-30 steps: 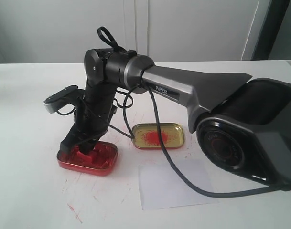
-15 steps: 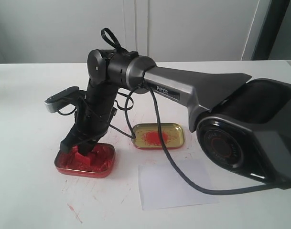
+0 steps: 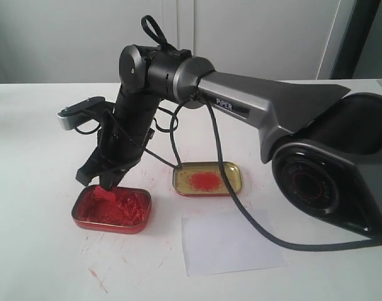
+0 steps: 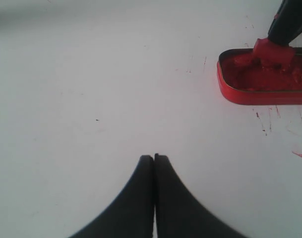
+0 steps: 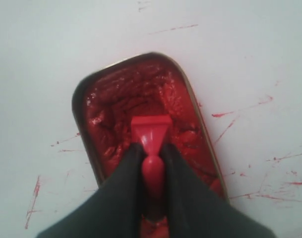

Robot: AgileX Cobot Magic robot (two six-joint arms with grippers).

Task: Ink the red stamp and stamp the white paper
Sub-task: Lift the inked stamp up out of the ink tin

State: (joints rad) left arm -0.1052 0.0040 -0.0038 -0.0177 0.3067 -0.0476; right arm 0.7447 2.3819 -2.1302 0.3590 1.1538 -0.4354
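My right gripper [image 3: 106, 183] is shut on the knobbed handle of the red stamp [image 3: 105, 190], which points base down. The stamp [image 5: 151, 130] hangs just over the lumpy paste of the red ink tin [image 3: 140, 216], near the tin's far left end. Whether its base still touches the paste I cannot tell. The white paper [image 3: 225, 244] lies flat and plain to the right of the tin, nearer the front edge. My left gripper [image 4: 153, 157] is shut and empty above bare tabletop. In its view the tin [image 4: 260, 96] and stamp [image 4: 273, 49] sit off to one side.
A gold-coloured tin [image 3: 236, 170] with a red smear lies behind the paper. The right arm's black cable [image 3: 222, 188] drapes over that tin and the paper's right side. Red ink streaks [image 3: 98, 279] mark the white table around the ink tin.
The right gripper has risen with the stamp, from pressed into the paste to just above it. The red tin shifted slightly left and settled flat.
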